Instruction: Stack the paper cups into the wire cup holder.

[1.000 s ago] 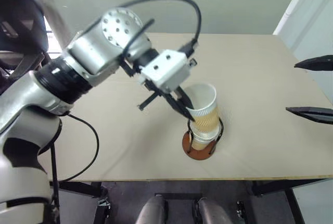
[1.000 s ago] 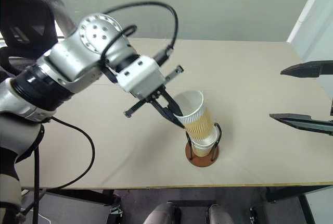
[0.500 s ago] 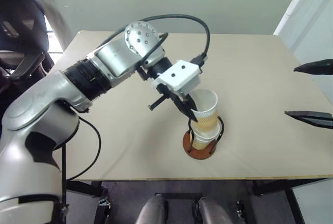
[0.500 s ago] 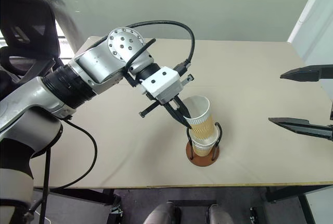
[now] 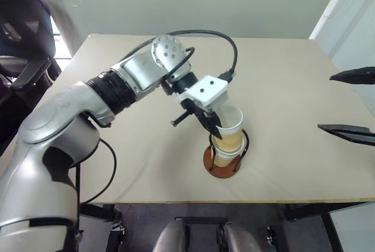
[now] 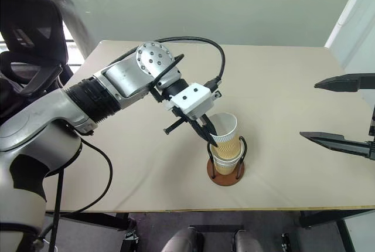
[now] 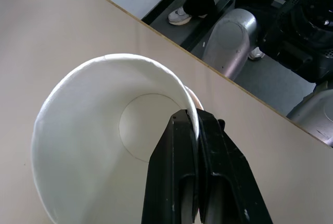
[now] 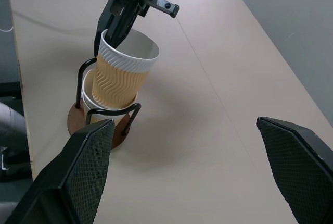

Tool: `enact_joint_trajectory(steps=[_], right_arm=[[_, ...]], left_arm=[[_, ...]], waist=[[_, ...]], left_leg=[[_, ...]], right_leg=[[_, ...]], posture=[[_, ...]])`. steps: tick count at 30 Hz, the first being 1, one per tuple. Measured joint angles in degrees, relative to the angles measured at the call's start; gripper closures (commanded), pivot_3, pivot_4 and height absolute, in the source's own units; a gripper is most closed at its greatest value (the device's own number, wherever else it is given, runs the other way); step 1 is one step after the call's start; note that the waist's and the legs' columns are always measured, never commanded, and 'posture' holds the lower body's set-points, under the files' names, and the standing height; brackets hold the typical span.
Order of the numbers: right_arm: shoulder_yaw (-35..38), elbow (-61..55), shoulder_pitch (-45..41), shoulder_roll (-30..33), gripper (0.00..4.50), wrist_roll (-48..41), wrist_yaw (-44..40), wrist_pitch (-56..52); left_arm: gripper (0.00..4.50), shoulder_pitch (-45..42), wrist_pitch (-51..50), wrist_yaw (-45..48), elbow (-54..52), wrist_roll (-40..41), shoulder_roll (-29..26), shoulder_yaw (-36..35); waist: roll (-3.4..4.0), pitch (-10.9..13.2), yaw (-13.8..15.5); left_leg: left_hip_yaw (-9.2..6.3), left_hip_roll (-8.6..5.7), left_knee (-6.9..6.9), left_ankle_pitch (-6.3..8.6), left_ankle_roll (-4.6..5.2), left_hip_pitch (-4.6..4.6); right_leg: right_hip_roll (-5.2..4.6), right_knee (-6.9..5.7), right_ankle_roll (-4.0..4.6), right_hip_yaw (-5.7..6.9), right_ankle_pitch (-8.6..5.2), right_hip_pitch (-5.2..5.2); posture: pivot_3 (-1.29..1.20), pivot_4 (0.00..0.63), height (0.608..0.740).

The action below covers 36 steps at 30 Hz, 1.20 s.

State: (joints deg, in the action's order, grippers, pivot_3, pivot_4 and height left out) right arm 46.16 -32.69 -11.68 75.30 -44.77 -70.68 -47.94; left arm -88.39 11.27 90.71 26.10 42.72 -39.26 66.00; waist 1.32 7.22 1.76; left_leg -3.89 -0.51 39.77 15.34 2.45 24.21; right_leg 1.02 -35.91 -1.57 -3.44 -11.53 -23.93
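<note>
tipping is the main risk: the top paper cup [image 6: 224,135] leans a bit off upright as it sits partway inside the lower paper cup [image 6: 225,164], so if the left gripper [image 6: 209,136] lets go or pushes down off-axis the cup could wedge crooked, pop out, or drag the wire cup holder [image 6: 226,173] sideways on the table [image 6: 281,105]. pinching only the rim wall on one side gives little control of tilt, and too much squeeze could crease the rim. pulling away along the cup wall could also lift the cup back out, since the nested fit looks loose and not fully seated. left gripper is fully closed on the rim of the top cup, one finger inside the white interior and one outside against the tan ribbed wall, on the side nearer the robot's left; in the left wrist view the cup's rim [image 7: 112,60] runs right between the two black fingers [image 7: 177,182]. cup stack stands in the holder near the front middle of the table, wire loops rising around the lower cup. right gripper [image 6: 345,111] is wide open, holding nothing, well apart from the holder on the robot's right; the right wrist view looks across at the stack between its two pads [image 8: 73,177].
</note>
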Motion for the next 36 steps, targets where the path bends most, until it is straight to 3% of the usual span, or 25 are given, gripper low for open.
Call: enact_joint_trajectory(steps=[3,13,14,20,24,31,36], right_arm=[[0.01,-0.12,0.1,-0.02,0.0,0.01,0.02,-0.03],[0.0,-0.03,0.11,-0.03,0.0,0.01,0.0,0.06],[-0.08,0.04,0.11,-0.04,0.0,0.01,0.0,0.16],[-7.16,3.73,0.48,-1.18,0.0,2.43,0.16,5.37],[-13.57,11.43,0.17,-2.33,0.0,7.06,-0.16,11.81],[-27.9,30.59,-9.66,-5.21,0.0,16.89,0.3,22.49],[-34.34,37.26,-18.17,-7.38,0.0,18.21,-3.54,26.01]], left_arm=[[3.85,0.0,-0.22,0.0,0.31,-0.2,0.18,0.0],[0.18,0.07,-1.04,0.02,0.01,-0.15,0.47,-0.72],[0.04,0.13,-1.51,0.04,0.15,-0.16,0.86,-1.69],[0.04,3.41,-10.92,-0.46,2.25,-1.07,1.56,-19.41],[0.04,12.02,-19.25,-6.16,0.22,-6.0,-7.29,-30.84],[0.04,43.5,-35.03,-25.74,-10.94,-8.58,-25.43,-55.24],[0.04,67.05,-44.16,-32.25,-25.48,-5.09,-28.19,-74.48]], waist=[[0.0,0.0,0.0],[-0.01,0.0,0.02],[-0.01,0.01,0.03],[0.02,0.0,-0.33],[0.17,-0.06,-1.25],[0.13,-0.05,-1.92],[0.07,-0.05,-0.99]], left_leg=[[0.0,0.0,0.0,0.0,0.0,0.0],[0.0,0.0,0.0,0.0,0.0,0.0],[0.0,0.0,0.0,0.0,0.0,0.02],[0.05,0.01,0.03,-0.03,-0.04,-0.04],[0.06,0.07,-0.09,-0.24,-0.22,-0.2],[0.09,0.11,-0.53,-0.87,-1.0,-0.28],[0.05,0.08,-0.71,-0.92,-1.01,-0.24]], right_leg=[[0.0,0.0,-0.01,0.0,-0.01,0.0],[0.0,0.0,-0.02,0.0,-0.02,0.0],[0.0,0.01,-0.02,0.0,-0.02,0.0],[0.02,0.0,-0.05,-0.02,-0.03,0.0],[0.15,-0.06,-0.04,-0.13,-0.03,-0.01],[0.24,-0.03,0.04,-0.26,0.02,-0.18],[0.2,-0.07,0.29,-0.21,-0.1,-0.24]], posture=[[0.0,0.15,0.74],[0.0,0.15,0.74],[0.0,0.15,0.74],[0.0,0.15,0.74],[0.0,0.15,0.74],[0.0,0.15,0.74],[0.0,0.15,0.74]])
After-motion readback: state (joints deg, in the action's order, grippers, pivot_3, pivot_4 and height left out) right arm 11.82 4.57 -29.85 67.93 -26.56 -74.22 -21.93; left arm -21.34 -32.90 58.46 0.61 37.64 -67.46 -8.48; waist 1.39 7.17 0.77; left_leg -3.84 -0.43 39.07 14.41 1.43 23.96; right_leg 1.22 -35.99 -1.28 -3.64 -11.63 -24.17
